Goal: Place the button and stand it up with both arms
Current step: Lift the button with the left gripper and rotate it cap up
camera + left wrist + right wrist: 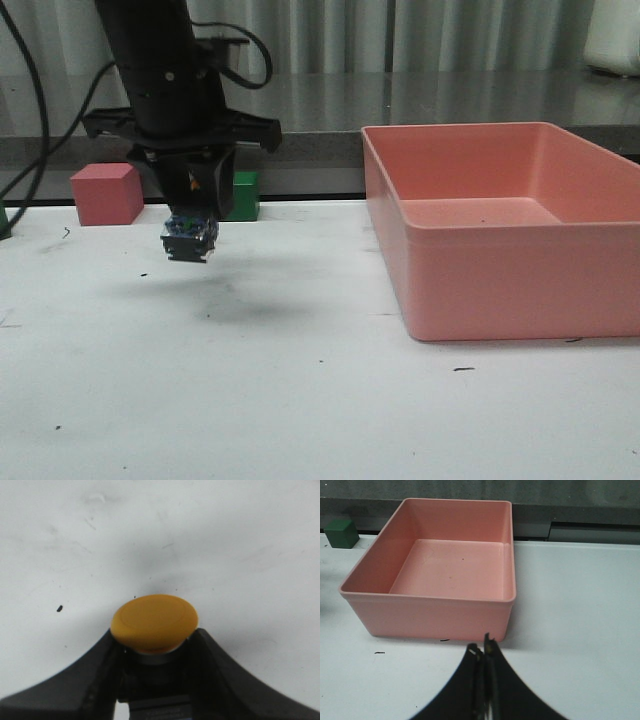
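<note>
My left gripper hangs a little above the white table at the left and is shut on the button. In the front view the button's bluish-metallic block shows below the fingertips, clear of the table. In the left wrist view the round yellow cap sticks out between the two black fingers, with the collar and dark base behind it. My right gripper is shut and empty, well above the table just in front of the pink bin. It is out of the front view.
A large pink bin stands at the right; it also shows in the right wrist view. A pink cube and a green cube sit at the table's back edge behind the left arm. The green cube also shows in the right wrist view.
</note>
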Motion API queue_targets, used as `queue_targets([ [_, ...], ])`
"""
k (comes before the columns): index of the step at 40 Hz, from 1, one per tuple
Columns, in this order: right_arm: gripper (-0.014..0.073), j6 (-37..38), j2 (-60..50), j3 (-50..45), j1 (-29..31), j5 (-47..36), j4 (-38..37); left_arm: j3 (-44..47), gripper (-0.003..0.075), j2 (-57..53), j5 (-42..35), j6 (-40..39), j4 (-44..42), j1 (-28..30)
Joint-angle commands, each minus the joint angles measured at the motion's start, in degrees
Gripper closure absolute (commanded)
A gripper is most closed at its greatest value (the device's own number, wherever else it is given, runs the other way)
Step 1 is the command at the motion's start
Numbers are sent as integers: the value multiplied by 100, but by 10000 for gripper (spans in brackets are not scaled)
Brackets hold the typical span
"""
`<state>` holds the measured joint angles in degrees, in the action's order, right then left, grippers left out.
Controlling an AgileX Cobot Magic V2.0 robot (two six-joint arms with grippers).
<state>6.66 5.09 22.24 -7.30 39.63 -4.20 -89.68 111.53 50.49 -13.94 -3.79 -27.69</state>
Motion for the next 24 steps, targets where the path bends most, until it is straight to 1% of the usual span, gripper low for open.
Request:
queue_targets([
  [1, 655, -45, 63, 126, 36, -411, -78, 586, 603, -953, -1010, -48, -127, -23],
  [10, 655, -45, 63, 126, 36, -411, -78, 2629, 603, -2327, -3418, -48, -647, -11],
  [15, 655, -45, 63, 126, 36, -411, -78, 3767, 603, -3064, -5049, -48, -673, -11],
  [19, 655, -45, 63, 126, 36, -411, -78, 4615, 603, -3494, -6486, -48, -673, 47],
  [24, 655, -45, 63, 126, 36, -411, -78, 5413, 603, -3688, -7846, -31, -673, 306],
])
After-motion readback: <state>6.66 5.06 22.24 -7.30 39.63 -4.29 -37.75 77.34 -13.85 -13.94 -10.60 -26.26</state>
